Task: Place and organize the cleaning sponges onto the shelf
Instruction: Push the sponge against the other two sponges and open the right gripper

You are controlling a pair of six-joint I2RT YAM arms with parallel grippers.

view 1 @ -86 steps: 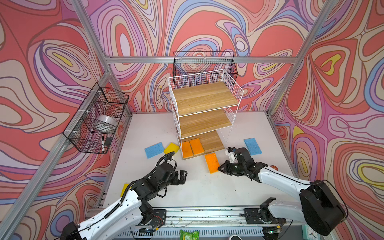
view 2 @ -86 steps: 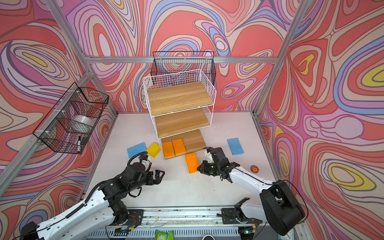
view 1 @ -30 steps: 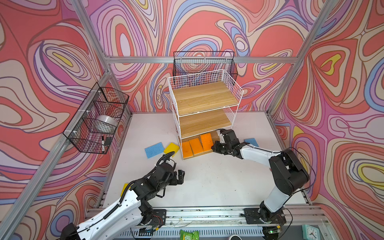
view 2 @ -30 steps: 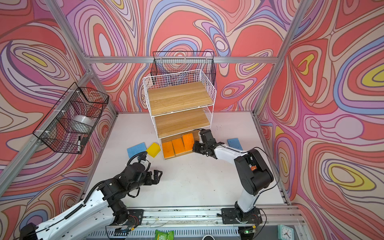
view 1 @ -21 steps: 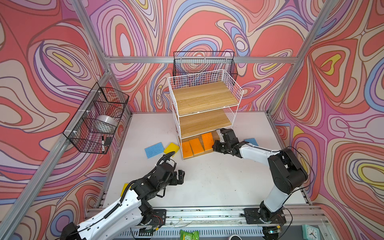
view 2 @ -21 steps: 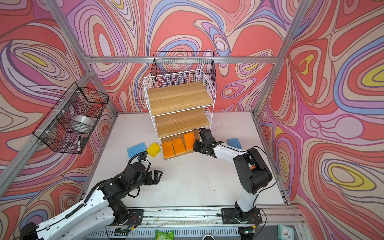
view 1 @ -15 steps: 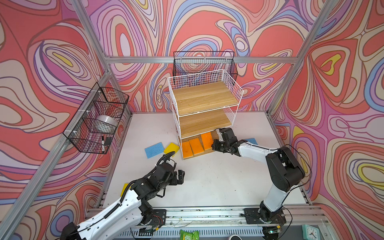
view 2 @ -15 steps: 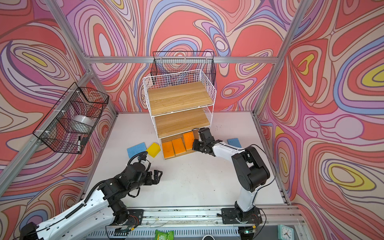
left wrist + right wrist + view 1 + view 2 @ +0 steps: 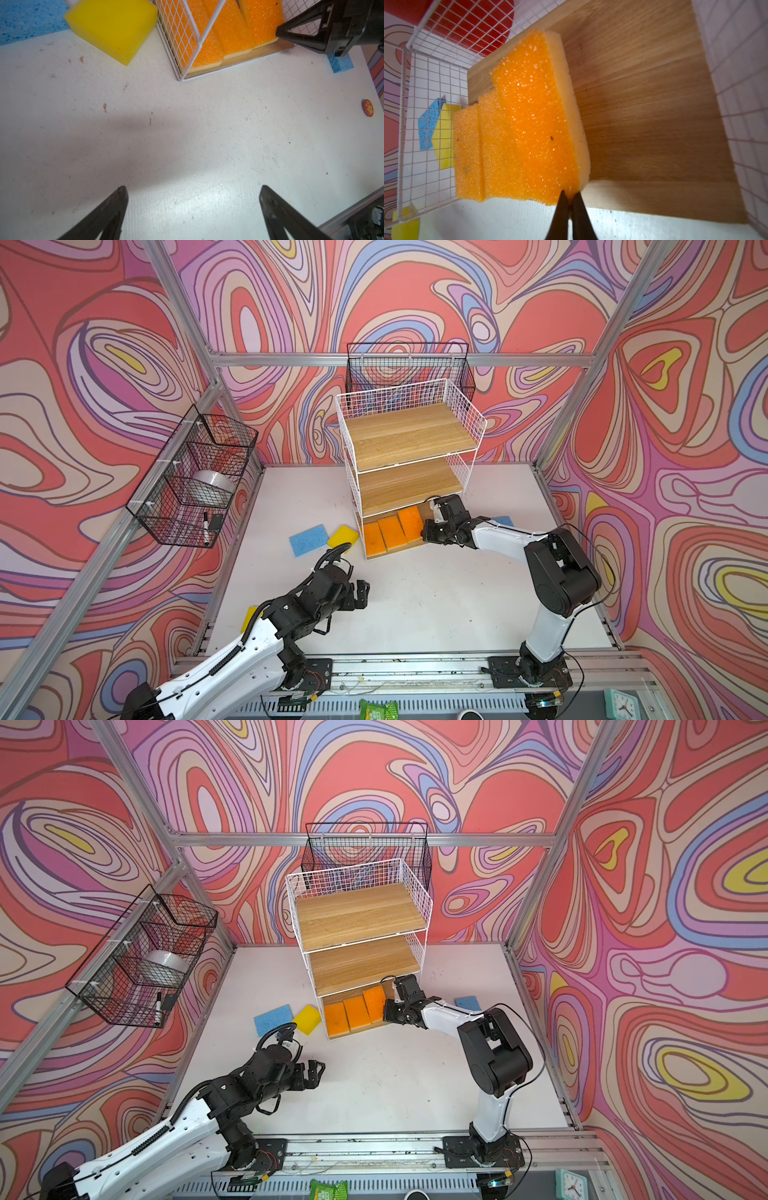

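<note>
My left gripper (image 9: 193, 189) hung wide open over bare table, holding nothing. Ahead of it and off to its left lay a blue sponge (image 9: 307, 534) touching a yellow sponge (image 9: 343, 534). Ahead to its right stood the shelf (image 9: 409, 435), with three orange sponges (image 9: 391, 531) on its bottom board. My right gripper (image 9: 570, 197) was closed to a point, its tips pressed against the near corner of the last orange sponge (image 9: 529, 124). I could not tell whether a sliver of foam was pinched between them. I judged the step to be nudging that sponge into line with its neighbours. Done well, that meant pushing low and slowly along the board. It also meant steering away from the wire side and stopping before the row crowded the far wall. The right wrist view alone showed the sponge's cream face, with its far edge riding up over its neighbour, so it was tilted rather than flat. The left wrist view showed the three stepped like shingles at the board's front edge. The top views showed the two upper boards bare, a second blue sponge (image 9: 467, 1003) behind my right gripper, and another yellow one (image 9: 249, 614) beside my left arm.
</note>
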